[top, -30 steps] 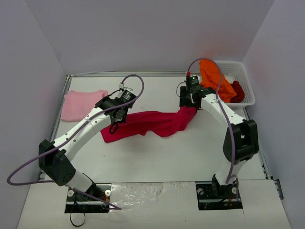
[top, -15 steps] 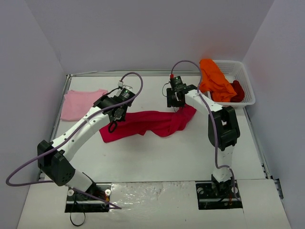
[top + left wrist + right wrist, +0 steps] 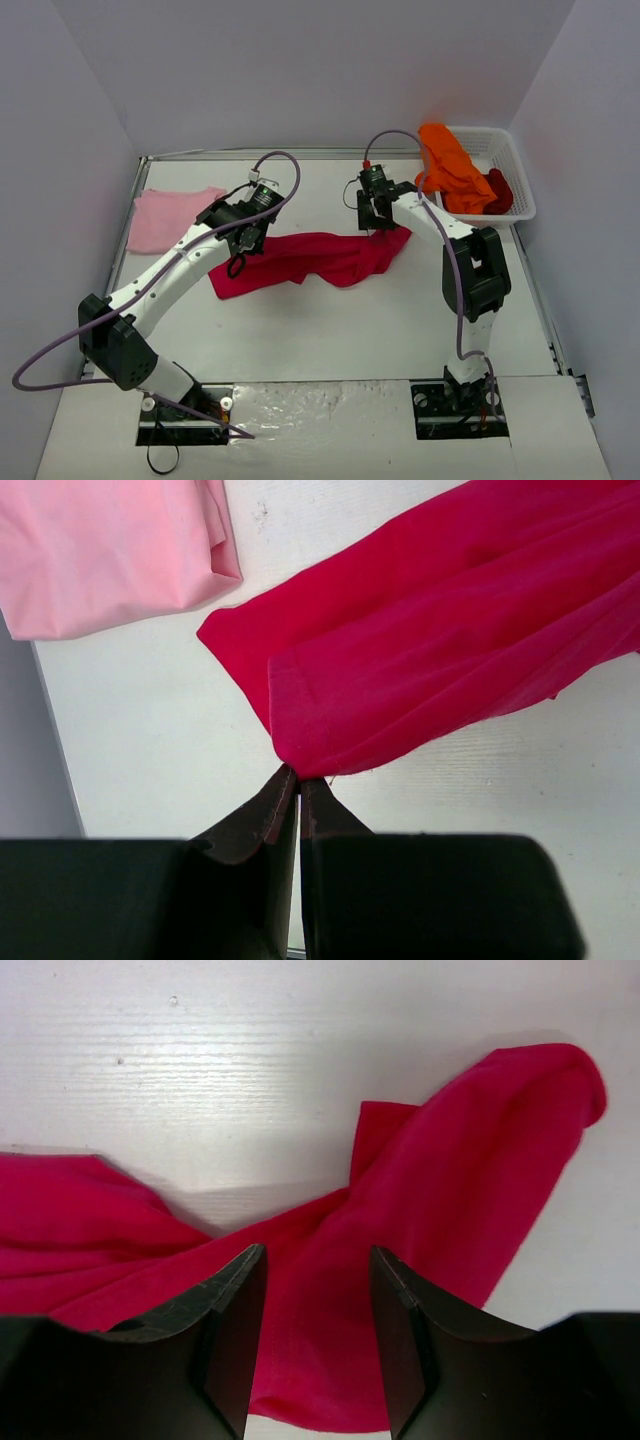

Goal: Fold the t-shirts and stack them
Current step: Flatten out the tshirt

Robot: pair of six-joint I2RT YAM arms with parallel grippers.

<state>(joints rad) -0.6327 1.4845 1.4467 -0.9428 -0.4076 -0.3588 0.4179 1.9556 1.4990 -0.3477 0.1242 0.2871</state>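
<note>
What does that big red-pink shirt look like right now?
The crimson-magenta t-shirt is soft, plain cloth. It lies rumpled and stretched into a long band across the middle of the white table, not yet folded. The left tool is shut on one corner of its hem. The right tool hangs open over its other end, which is bunched up.

Fixed overhead view of whole table point(image 3: 330, 330), wrist views close, facing down, all sharing crimson shirt point(image 3: 320, 258)

Bare table point(image 3: 330, 335) along your near edge; crimson shirt point(image 3: 320, 258) spans the middle, basket point(image 3: 522, 185) fills the far-right corner.
</note>
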